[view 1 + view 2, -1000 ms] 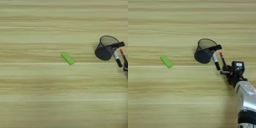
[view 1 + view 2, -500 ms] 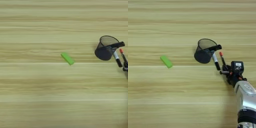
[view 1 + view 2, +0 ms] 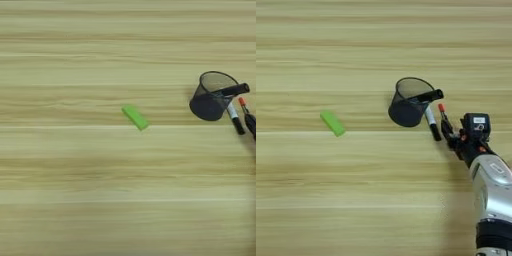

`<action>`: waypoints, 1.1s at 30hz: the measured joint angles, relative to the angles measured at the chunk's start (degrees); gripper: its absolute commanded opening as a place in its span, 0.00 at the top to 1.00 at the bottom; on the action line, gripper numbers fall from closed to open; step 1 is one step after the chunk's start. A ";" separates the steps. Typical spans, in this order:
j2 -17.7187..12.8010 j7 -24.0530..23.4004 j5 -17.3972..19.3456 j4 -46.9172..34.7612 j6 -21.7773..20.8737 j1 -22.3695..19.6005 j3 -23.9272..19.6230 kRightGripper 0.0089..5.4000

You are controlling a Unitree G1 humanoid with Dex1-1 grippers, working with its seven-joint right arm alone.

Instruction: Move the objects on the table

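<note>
The black mesh cup (image 3: 406, 106) stands upright at the table's right, its mouth facing up. A slim black marker (image 3: 429, 95) sticks out over its rim. A white-and-black marker (image 3: 432, 123) lies on the wood just right of the cup. Next to that lies the thin black pen (image 3: 443, 114), red tip pointing away. My right gripper (image 3: 450, 132) sits at the pen's near end, its black parts merging with the pen. The silver forearm (image 3: 493, 182) rises from the bottom right. The small green block (image 3: 333, 123) lies flat far to the left.
The light wooden table (image 3: 75, 190) fills both views. The cup, the two markers and the pen crowd close together beside my gripper.
</note>
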 measured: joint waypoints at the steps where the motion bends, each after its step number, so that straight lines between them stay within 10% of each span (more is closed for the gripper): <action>1: 0.32 -0.55 0.05 -0.74 0.02 0.13 -0.25 0.45; 22: 10.35 -15.13 -1.06 -9.28 -4.34 2.06 -1.22 0.03; 33: 12.72 -16.49 -3.32 -13.22 -5.82 6.37 1.40 0.00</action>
